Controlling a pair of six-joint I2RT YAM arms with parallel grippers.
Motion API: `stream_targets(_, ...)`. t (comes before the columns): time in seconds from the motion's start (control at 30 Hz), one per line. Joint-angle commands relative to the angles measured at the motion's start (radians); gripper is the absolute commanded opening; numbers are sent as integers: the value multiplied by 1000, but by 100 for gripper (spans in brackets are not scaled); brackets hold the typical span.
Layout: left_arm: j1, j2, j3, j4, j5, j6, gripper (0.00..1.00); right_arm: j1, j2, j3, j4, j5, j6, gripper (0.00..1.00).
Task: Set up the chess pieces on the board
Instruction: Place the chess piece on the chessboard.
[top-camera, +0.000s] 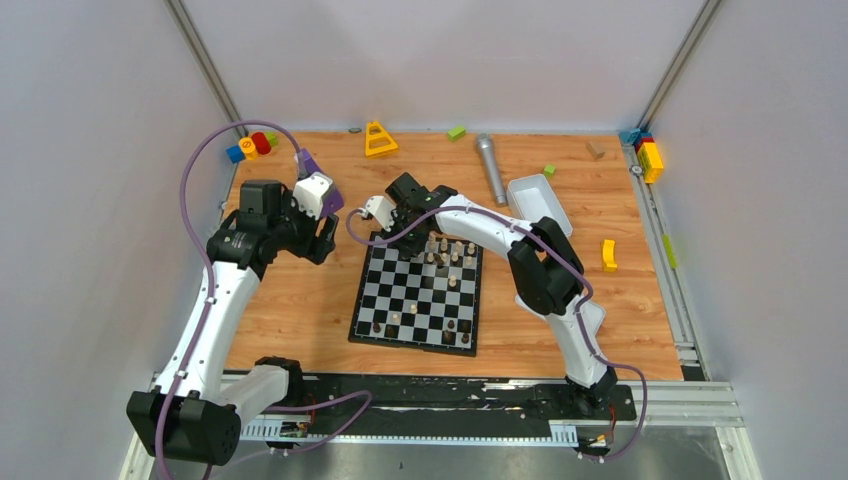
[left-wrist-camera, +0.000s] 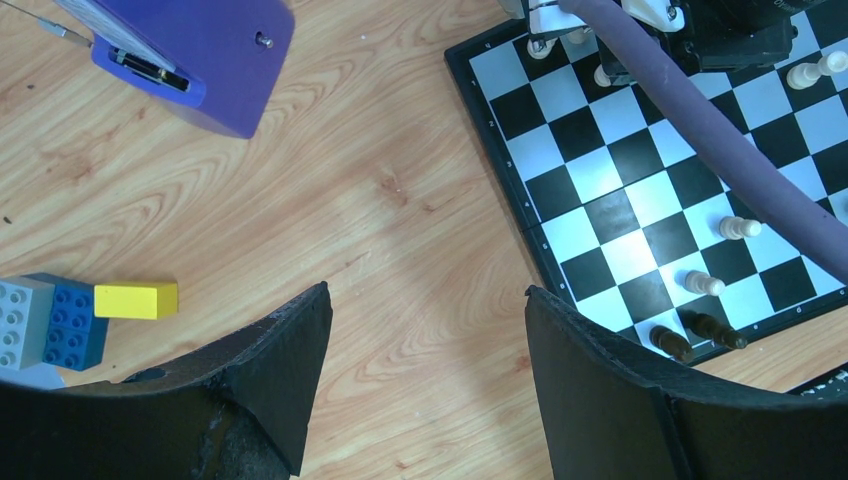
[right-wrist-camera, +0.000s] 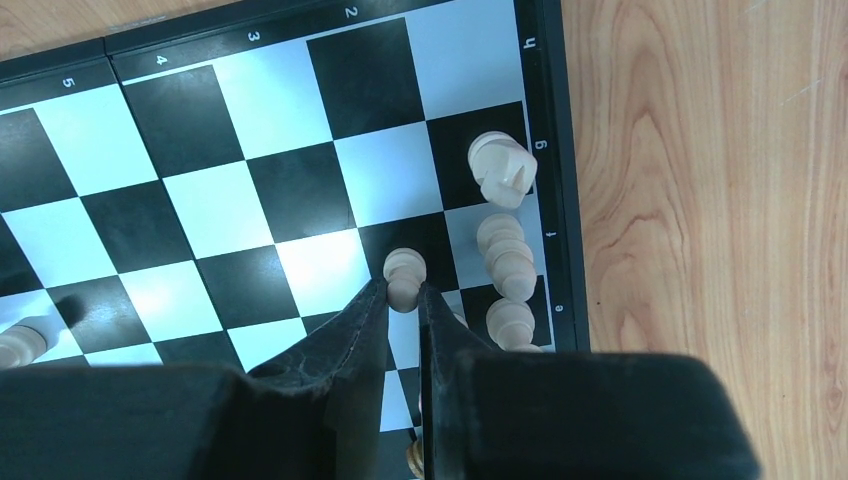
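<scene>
The checkered board (top-camera: 418, 295) lies mid-table, with cream and dark pieces scattered on it. My right gripper (top-camera: 408, 213) is over the board's far left corner. In the right wrist view it (right-wrist-camera: 403, 289) is shut on a cream pawn (right-wrist-camera: 403, 272) held between its fingertips above a dark square near the board's edge. Three cream pieces (right-wrist-camera: 503, 258) stand along that edge beside it. My left gripper (top-camera: 320, 232) is open and empty over bare wood left of the board (left-wrist-camera: 640, 190). Two dark pieces (left-wrist-camera: 700, 332) lie at the board's near corner in the left wrist view.
Toy blocks lie at the back left (top-camera: 252, 146) and beside my left gripper in the left wrist view (left-wrist-camera: 90, 305). A yellow triangle (top-camera: 379, 139), a grey microphone (top-camera: 490, 167), a white tray (top-camera: 538, 204) and a yellow block (top-camera: 608, 254) lie behind and right of the board.
</scene>
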Motion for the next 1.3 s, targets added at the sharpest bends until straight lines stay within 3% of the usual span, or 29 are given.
stream_targets(0.0, 7, -14, 1, 17, 19, 7, 79, -2, -61, 7, 4, -3, -7, 16)
stream_targets(0.47, 7, -13, -5, 18, 20, 11, 79, 0, -31, 53, -6, -29, 6, 17)
stream_targets(0.83, 7, -13, -3, 16, 22, 9, 79, -1, -66, 37, -8, -14, 12, 38)
stream_targets(1.27, 7, -16, -3, 14, 25, 10, 79, -2, -164, -33, -11, 22, 7, 36)
